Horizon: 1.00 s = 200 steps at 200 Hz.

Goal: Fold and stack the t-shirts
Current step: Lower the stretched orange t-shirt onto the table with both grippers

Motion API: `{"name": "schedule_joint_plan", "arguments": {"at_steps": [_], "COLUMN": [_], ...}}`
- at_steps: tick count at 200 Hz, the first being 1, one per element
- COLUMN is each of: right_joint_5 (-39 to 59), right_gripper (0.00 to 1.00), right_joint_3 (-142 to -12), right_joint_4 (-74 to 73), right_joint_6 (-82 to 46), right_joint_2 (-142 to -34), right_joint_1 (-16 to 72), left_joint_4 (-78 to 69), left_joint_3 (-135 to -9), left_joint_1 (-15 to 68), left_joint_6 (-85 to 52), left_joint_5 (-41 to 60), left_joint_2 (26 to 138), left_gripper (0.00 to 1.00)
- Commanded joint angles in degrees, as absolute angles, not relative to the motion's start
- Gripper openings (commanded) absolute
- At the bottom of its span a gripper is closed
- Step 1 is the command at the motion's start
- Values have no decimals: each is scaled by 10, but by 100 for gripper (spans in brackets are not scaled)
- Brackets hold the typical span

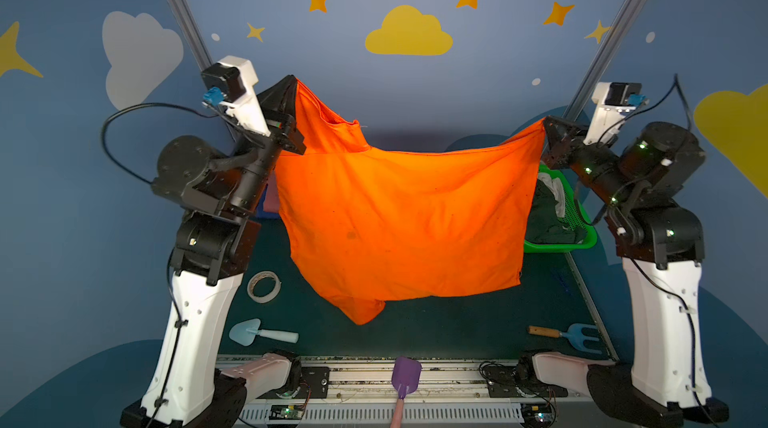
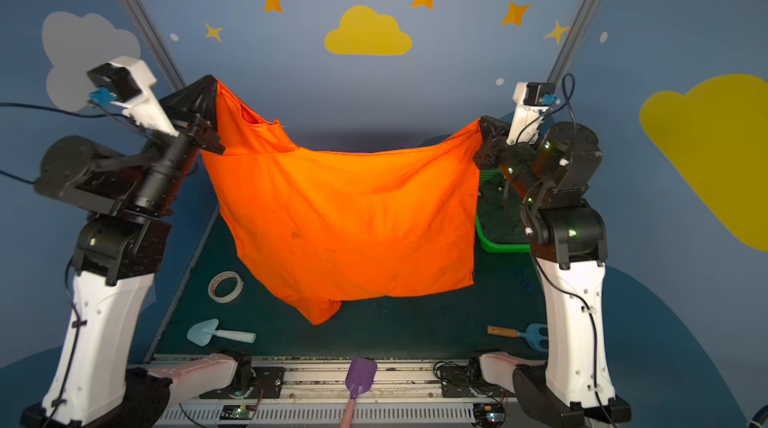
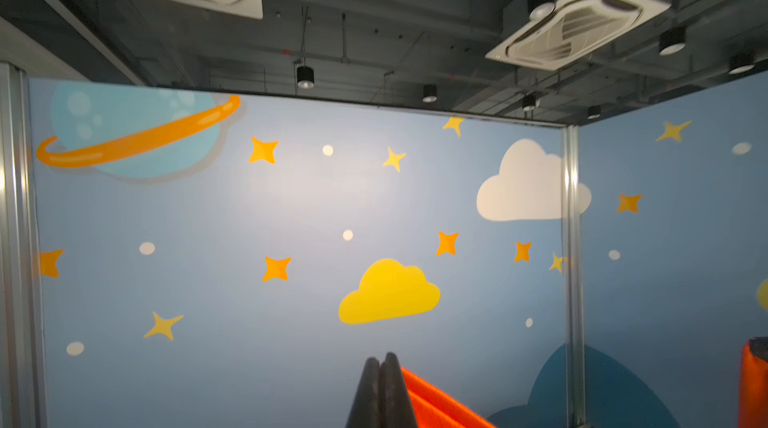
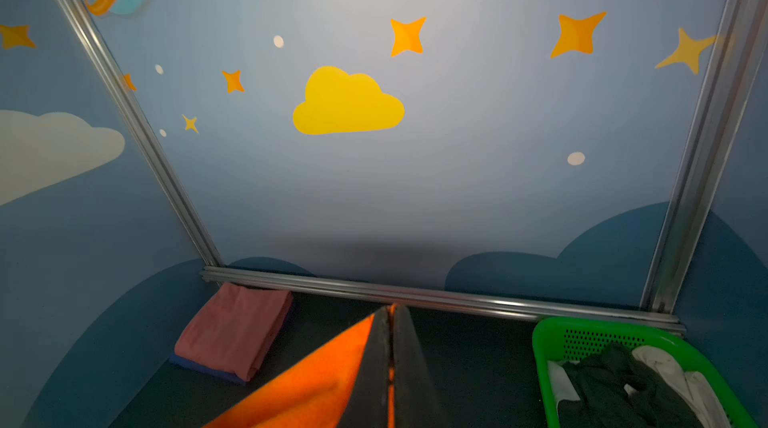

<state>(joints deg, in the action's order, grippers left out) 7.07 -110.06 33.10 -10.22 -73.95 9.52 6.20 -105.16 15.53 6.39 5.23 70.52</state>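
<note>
While holding the orange shirt (image 1: 399, 222) spread in mid-air above the counter (image 1: 457, 330), with both jaws clenched on its upper corners, lay flat next for folding, then stack on pink shirt (image 4: 232, 330) far left.

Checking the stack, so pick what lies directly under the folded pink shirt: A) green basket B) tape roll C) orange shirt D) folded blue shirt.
D: in the right wrist view, an edge of the blue shirt shows beneath the pink shirt.
</note>
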Motion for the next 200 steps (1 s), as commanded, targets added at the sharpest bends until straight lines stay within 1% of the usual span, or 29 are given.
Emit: {"name": "schedule_joint_plan", "arguments": {"at_steps": [1,35,63,86,106,125,150,200], "right_joint_5": [52,55,60,59,47,39,28,1], "right_gripper": [0,0,0,0,0,0,0,0], "right_joint_3": [-1063,-1009,-999,-1082,-1219,-1318,-1358,-1358], "right_joint_4": [361,371,366,426,516,564,559,519], "right_joint_6": [-108,-122,-128,-120,-128,-138,-156,-185], "right_joint_2": [-798,-914,-1036,-1174,-1312,-1400,-1440,-1446], "right_joint_1": [97,97,97,95,95,95,95,83], "left_joint_4": [73,35,-24,-50,-71,-79,-92,-105], "left_joint_3": [-1008,-925,-895,-922,-957,-988,-1016,-1080], "left_joint_1": [152,142,132,127,126,126,126,121], "left_joint_6": [96,114,126,126,110,98,89,68], "left_joint_5": [14,-2,-7,-2,-2,-3,4,-13], "left_joint_2": [756,856,982,1103,1188,1245,1293,1350], "left_gripper": [5,5,5,5,5,5,5,5]}}
